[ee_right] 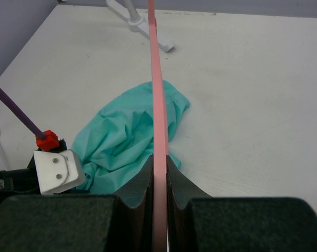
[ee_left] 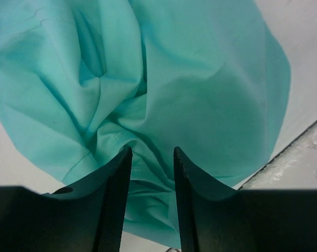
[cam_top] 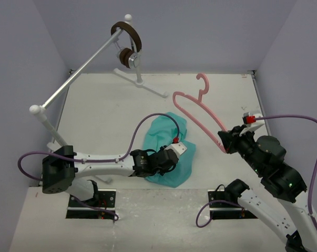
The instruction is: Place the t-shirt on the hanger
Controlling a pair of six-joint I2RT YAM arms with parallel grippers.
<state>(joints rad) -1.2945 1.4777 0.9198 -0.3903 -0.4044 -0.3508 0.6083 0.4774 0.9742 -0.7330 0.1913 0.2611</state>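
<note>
- The t-shirt [cam_top: 161, 135] lies crumpled in a teal heap on the desk [cam_top: 95, 115]. It sits about midway between the left and right edges and reaches close to the near edge. No collar, sleeve opening or hem can be picked out for certain.
- The left gripper [ee_left: 152, 152] hovers above the near side of the heap. Its jaws stand at a narrow gap with nothing between the tips, the cloth lying below them, and creases run in toward that spot. The jaws are not biting the cloth.
- The hanger [ee_right: 157, 79], thin pink plastic, is clamped by the right gripper [ee_right: 159, 160], whose jaws are closed tight on one bar.
- From that grip the hanger slants away toward the far edge, hook farthest out. It passes just beside the right side of the shirt and seems lifted off the desk.
- The step in hand looks like the first one: getting hold of the shirt while the hanger waits. None of the hanger is inside the cloth yet.
- Next, I judge, the pinch must be made and the cloth raised so it hangs loose and an opening shows. Only then can a hanger end be slid in. A grip through several layers would lift a closed bundle.
- Farther off, a white rail stand [cam_top: 77, 71] runs along the left side to the far edge, with brown headphones [cam_top: 128, 42] hung on its top end, well apart from both arms.
</note>
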